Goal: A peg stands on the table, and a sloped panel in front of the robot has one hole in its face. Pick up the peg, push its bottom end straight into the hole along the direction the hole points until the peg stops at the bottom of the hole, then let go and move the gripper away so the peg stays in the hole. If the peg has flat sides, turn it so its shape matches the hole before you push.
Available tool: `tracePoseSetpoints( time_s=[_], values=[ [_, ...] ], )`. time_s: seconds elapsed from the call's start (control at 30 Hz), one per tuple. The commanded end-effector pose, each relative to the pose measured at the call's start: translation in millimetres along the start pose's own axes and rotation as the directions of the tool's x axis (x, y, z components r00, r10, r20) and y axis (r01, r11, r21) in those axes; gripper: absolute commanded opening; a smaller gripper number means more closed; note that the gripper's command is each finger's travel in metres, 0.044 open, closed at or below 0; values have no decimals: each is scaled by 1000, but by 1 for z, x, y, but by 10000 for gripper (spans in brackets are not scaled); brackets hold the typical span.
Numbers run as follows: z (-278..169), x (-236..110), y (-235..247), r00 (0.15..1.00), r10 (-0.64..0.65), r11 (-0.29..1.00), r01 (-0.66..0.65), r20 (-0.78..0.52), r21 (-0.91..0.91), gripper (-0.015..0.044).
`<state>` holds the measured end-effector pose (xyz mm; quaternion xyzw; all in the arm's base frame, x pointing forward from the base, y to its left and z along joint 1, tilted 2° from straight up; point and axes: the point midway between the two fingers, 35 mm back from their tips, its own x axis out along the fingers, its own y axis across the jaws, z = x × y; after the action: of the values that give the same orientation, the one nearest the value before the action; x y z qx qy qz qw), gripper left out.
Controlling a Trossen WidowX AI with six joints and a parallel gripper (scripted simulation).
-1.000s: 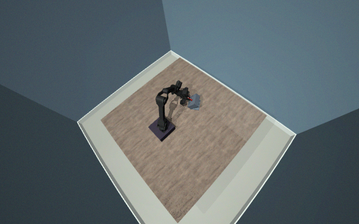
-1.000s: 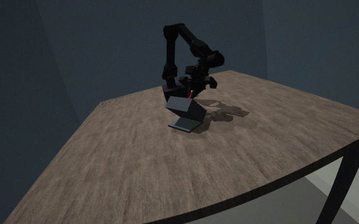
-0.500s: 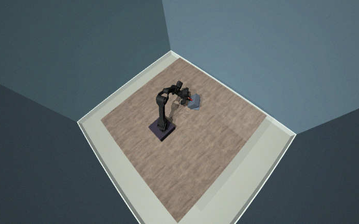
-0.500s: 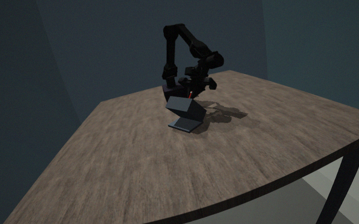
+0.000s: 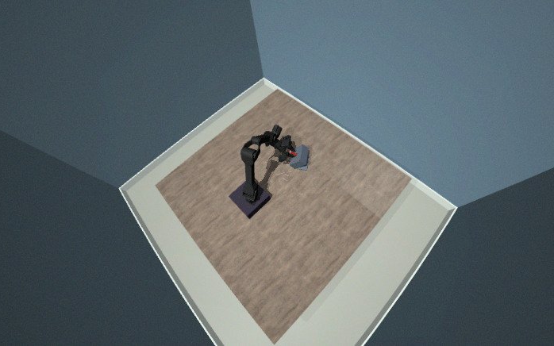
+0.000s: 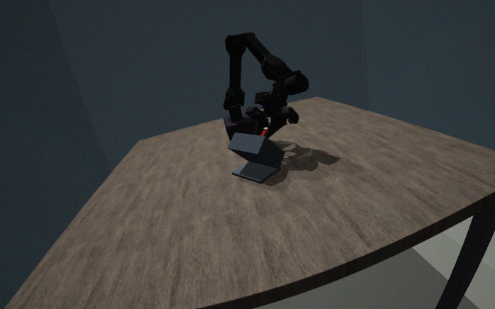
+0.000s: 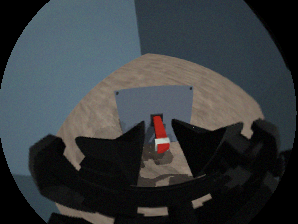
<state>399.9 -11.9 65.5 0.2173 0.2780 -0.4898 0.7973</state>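
Note:
A red peg [image 5: 291, 152] [image 6: 264, 132] [image 7: 158, 131] with a white end sticks out of the sloped grey-blue panel [image 5: 302, 158] [image 6: 247, 145] [image 7: 140, 104], its lower end in the panel's face. My gripper [image 5: 289, 151] [image 6: 267, 127] [image 7: 158, 123] is open. Its two dark fingers stand on either side of the peg's outer end with a gap on each side, as the wrist view shows. The hole itself is only partly hidden by the peg.
The arm's dark base [image 5: 250, 201] [image 6: 237, 125] sits on the wooden table [image 5: 313, 240] [image 6: 203, 229] behind the panel. The panel's flat foot [image 6: 251, 172] lies on the table in front of it. The table's edge runs near the front in the exterior view.

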Motion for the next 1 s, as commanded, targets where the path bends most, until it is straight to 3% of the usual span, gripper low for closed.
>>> tracePoseSetpoints(
  time_s=[0.0, 0.2, 0.97],
  values=[
    [0, 0, 0, 1000, 0, 1000, 0, 0, 0, 289],
    [0, -5, 0, 1000, -1, 1000, 1, -1, 0, 440],
    [-3, -49, 4, 1000, -2, 1000, 2, -11, -3, 440]
  ],
)
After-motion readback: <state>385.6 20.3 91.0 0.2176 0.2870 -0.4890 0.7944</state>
